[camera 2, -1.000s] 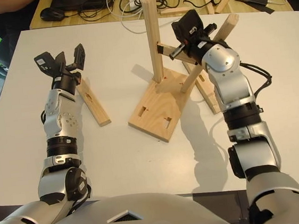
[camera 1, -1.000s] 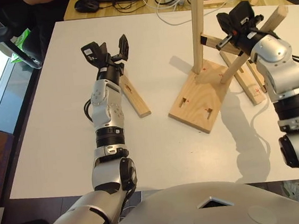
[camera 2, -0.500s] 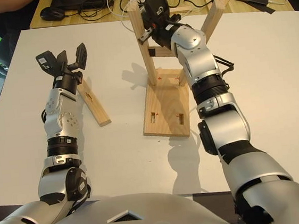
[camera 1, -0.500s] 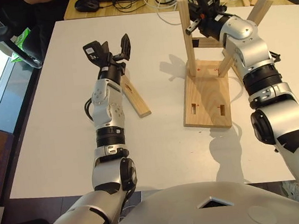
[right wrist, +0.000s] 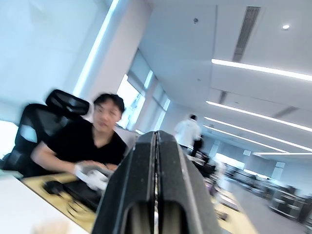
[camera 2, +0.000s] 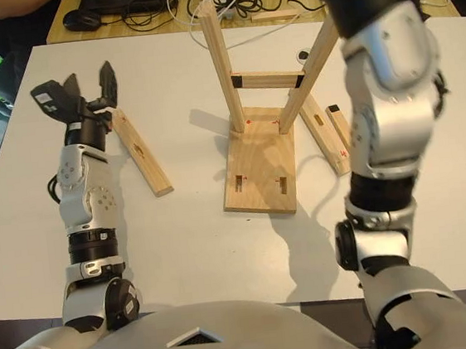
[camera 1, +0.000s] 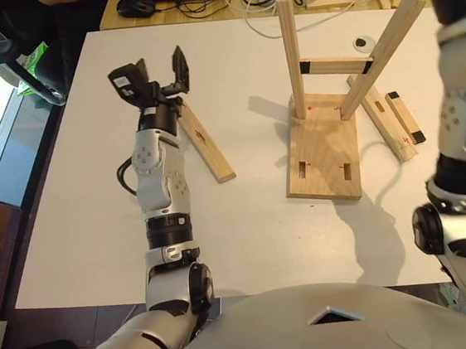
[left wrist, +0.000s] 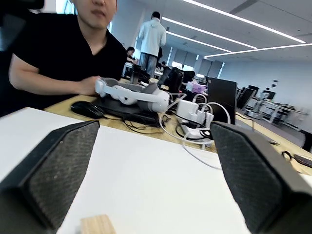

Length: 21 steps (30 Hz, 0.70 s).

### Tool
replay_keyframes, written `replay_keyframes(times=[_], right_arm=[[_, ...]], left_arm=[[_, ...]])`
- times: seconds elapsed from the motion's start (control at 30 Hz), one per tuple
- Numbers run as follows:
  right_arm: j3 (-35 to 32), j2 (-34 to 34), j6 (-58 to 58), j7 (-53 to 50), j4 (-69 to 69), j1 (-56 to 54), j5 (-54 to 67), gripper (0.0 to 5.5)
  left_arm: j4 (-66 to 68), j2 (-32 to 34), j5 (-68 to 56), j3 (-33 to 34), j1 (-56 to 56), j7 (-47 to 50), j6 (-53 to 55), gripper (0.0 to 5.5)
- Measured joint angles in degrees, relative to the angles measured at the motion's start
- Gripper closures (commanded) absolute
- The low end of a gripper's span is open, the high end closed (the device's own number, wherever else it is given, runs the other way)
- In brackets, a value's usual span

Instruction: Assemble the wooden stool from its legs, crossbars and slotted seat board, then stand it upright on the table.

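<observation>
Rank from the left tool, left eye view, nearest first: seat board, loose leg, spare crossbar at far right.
1. Loose leg, right beside the left tool.
2. Seat board, table centre.
3. Spare crossbar, far right, past the board.

My right arm leaves the stool and swings up and away, and my right gripper (right wrist: 156,139) is now pressed shut on nothing. The seat board (camera 1: 321,144), skewed a second ago, lies square to the table (camera 1: 98,239) edge. My left gripper (left wrist: 153,161) shifts slightly leftward and farther out.
</observation>
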Motion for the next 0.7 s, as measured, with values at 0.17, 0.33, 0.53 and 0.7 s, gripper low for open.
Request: replay_keyframes(times=[0.17, 0.33, 0.53, 0.7], right_arm=[[-11.2, -6.6, -4.7, -0.3, -0.3, 20.3, -6.1, 4.97], [-16.4, -8.7, -9.3, 3.6, 13.8, 29.4, -3.7, 4.04], [-19.4, -11.0, -6.1, 11.8, 23.6, 39.3, 1.8, 3.82], [-18.2, -12.0, -3.9, 14.6, 24.9, 42.1, 2.8, 3.3]], left_arm=[[-12.5, -0.2, 1.4, -1.1, 4.7, 3.8, 6.4, 1.28], [-14.3, 0.9, 2.8, -3.4, 5.4, 3.5, 11.5, 1.28], [-15.3, 2.7, 4.6, -4.5, 8.3, 2.8, 15.2, 1.28], [-15.6, 2.6, 4.6, -4.4, 8.3, 3.0, 15.5, 1.28]])
